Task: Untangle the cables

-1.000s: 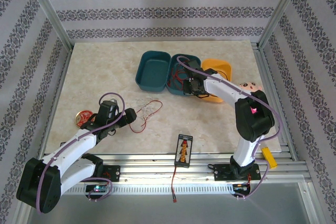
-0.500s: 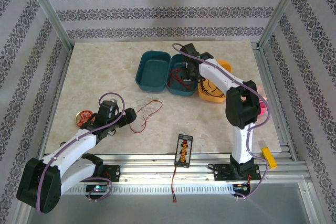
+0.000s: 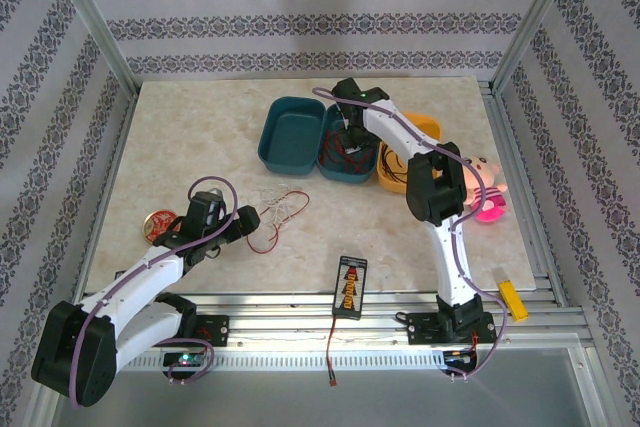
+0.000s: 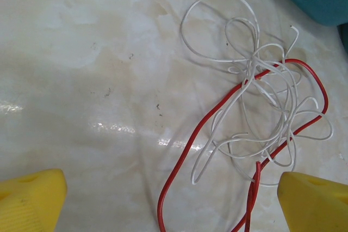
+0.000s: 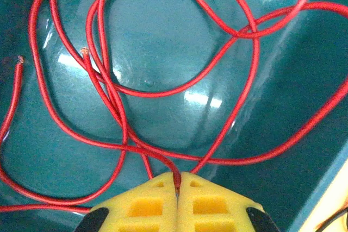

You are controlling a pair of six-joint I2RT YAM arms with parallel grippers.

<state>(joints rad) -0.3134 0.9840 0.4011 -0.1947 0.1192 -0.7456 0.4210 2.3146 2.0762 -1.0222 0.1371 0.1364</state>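
A whitish cable lies tangled with a red cable on the marble table, a loose knot in the top view. My left gripper hovers just short of it, open, its yellow fingertips far apart with the red cable's loop between them. More red cable coils inside the right teal bin. My right gripper is shut on a strand of it, and it hangs over that bin in the top view. A black cable lies in the yellow bin.
A second teal bin stands left of the first. A pink doll lies at the right edge, a round tin at the left, a black device with a red lead at the front, and a yellow block on the rail.
The right arm has swung from the yellow bin's edge leftward and farther back, over the right teal bin, with the red cable still in its grip. The left arm has not moved.
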